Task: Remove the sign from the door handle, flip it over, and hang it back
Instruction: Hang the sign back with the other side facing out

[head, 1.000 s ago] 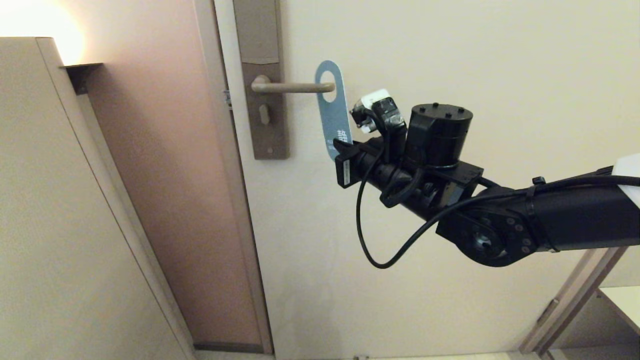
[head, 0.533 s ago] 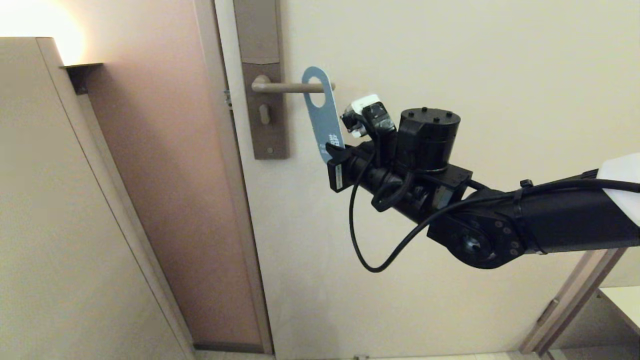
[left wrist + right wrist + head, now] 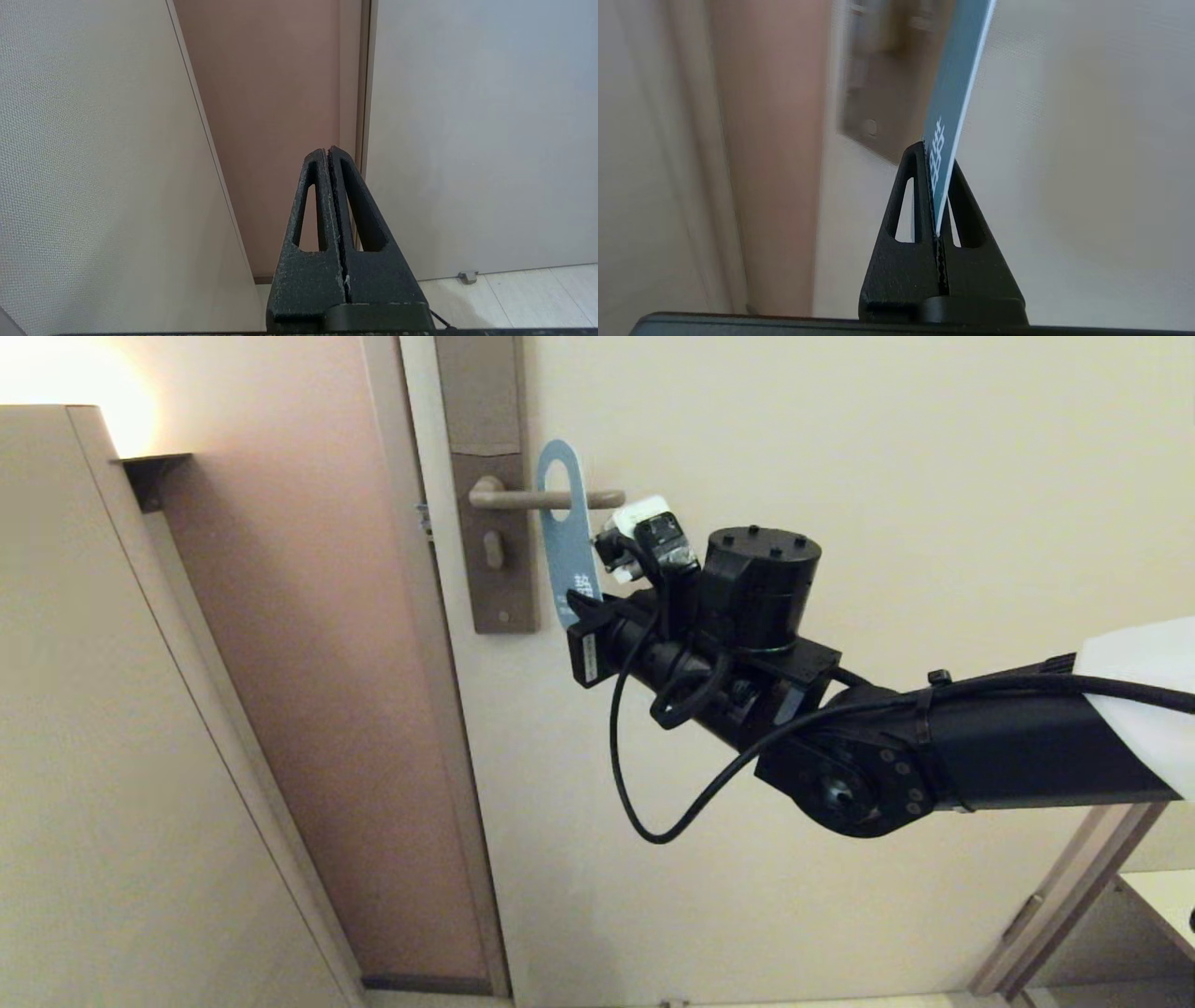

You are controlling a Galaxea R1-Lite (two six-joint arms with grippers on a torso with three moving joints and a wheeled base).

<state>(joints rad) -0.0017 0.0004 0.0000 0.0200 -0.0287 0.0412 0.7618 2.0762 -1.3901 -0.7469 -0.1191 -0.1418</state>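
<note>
The blue sign [image 3: 566, 556] hangs with its hole around the door handle [image 3: 504, 499], about midway along the lever, its blue face turned towards the lock plate [image 3: 492, 569]. My right gripper [image 3: 577, 609] is shut on the sign's lower end, just right of the plate. In the right wrist view the sign [image 3: 956, 88] rises edge-on out of the closed right gripper [image 3: 936, 155], white characters showing. My left gripper [image 3: 327, 151] is shut with nothing in it, down low and facing the door's foot; the head view does not show it.
A tall beige cabinet panel [image 3: 112, 728] stands on the left, beside the brown door frame [image 3: 317, 663]. A black cable loop [image 3: 635, 784] hangs under my right arm. A small door stop [image 3: 468, 276] sits at the floor edge. The pale door [image 3: 840, 476] fills the right.
My right gripper has moved left with the sign, sliding its hole along the lever from the free tip to about the middle. The left gripper stays shut.
</note>
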